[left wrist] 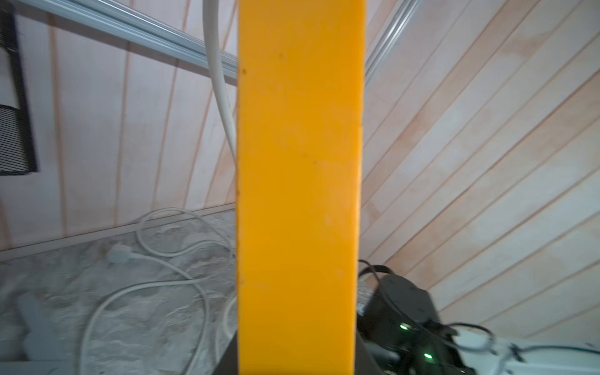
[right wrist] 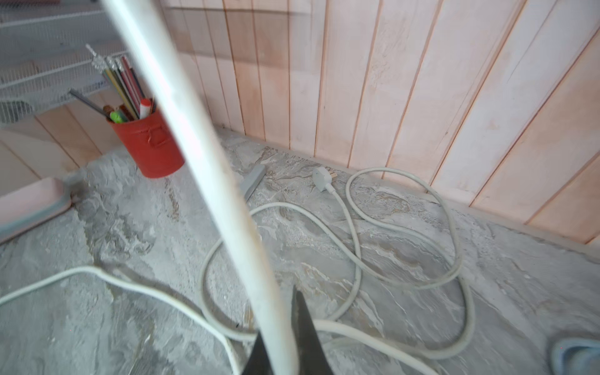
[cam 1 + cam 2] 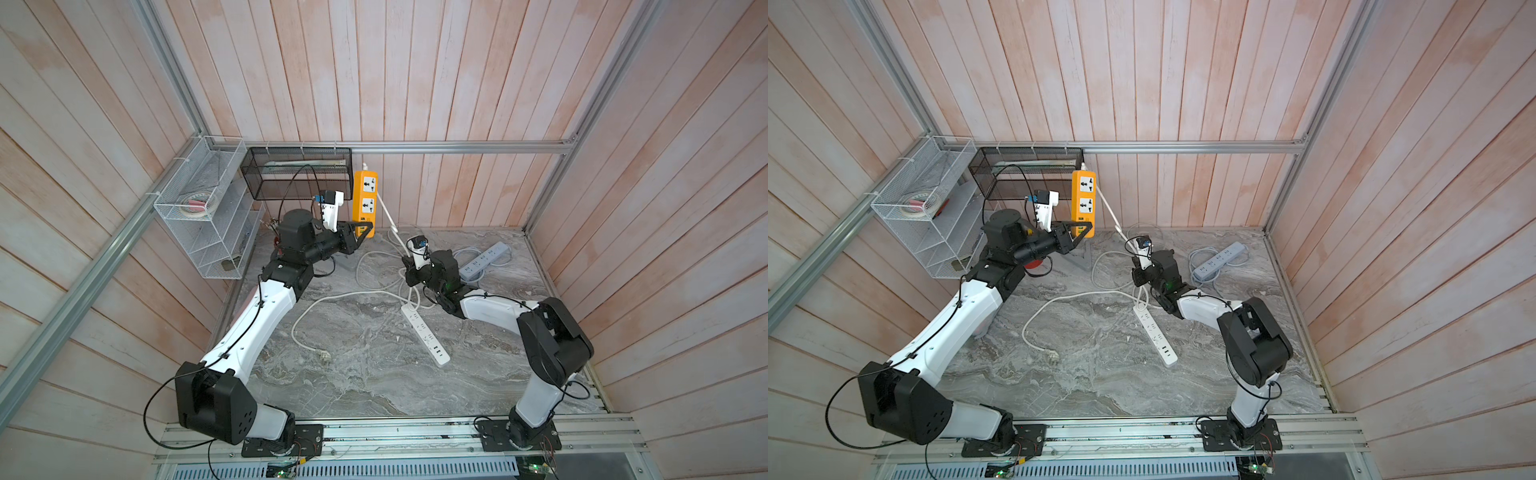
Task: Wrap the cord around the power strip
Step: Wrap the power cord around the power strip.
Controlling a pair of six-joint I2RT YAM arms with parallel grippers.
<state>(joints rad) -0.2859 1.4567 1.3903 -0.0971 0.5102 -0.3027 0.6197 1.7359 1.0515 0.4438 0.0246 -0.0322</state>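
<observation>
Nearest you, well in front of the orange power strip (image 3: 365, 199), a flat white power strip (image 3: 426, 338) lies on the veined, marble-look tabletop (image 3: 374, 386). Between the two, your right gripper (image 2: 282, 341) is clenched on the smooth, round white cord (image 2: 207, 143), which rises taut to the orange power strip's top. Your left gripper (image 3: 365, 230) grasps its boxy lower end, holding it upright before the plank wall (image 3: 457, 187).

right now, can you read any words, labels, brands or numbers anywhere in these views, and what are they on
No text can be read in any view.
orange power strip: small dark marks by its sockets, too small to read.
white power strip: tiny marks along its face, too small to read.
grey power strip: nothing legible.
red cup: no label shows.
</observation>
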